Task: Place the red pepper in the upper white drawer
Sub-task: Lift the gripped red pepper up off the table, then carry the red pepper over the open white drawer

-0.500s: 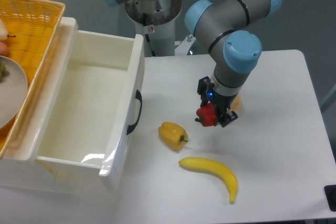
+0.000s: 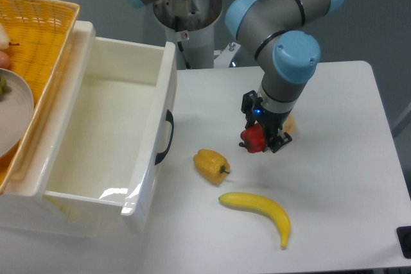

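The jaws pinch the pepper (image 2: 253, 138), held by the gripper (image 2: 260, 139) well above the table (image 2: 334, 184), right of the drawer (image 2: 103, 139), which stands open. I judge the pepper light and hollow, its glossy skin slippery and lobes uneven; a grip across the body between lobes should hold better than one on the stem. A yellow pepper (image 2: 210, 165) and a banana (image 2: 257, 213) lie nearby.

glossy red bell pepper (image 2: 253, 138): 1
yellow bell pepper (image 2: 210, 165): 1
curved yellow banana (image 2: 258, 212): 1
deep white box drawer (image 2: 96, 134): 1
yellow wicker basket (image 2: 35, 36): 1
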`<act>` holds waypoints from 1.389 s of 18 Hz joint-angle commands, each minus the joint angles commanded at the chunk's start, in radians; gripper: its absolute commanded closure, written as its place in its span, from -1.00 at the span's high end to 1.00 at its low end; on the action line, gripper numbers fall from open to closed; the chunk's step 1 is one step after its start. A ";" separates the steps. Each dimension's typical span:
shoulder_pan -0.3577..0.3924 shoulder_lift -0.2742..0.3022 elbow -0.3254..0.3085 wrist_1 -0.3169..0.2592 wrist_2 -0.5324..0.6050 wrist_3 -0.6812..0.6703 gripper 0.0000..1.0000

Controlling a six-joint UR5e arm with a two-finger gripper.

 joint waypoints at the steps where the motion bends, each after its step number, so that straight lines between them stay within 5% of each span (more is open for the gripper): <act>1: -0.002 0.006 0.000 0.000 -0.003 -0.012 -0.24; 10: -0.006 0.020 0.058 -0.064 -0.106 -0.101 -0.24; 25: -0.021 0.103 0.089 -0.063 -0.339 -0.434 -0.24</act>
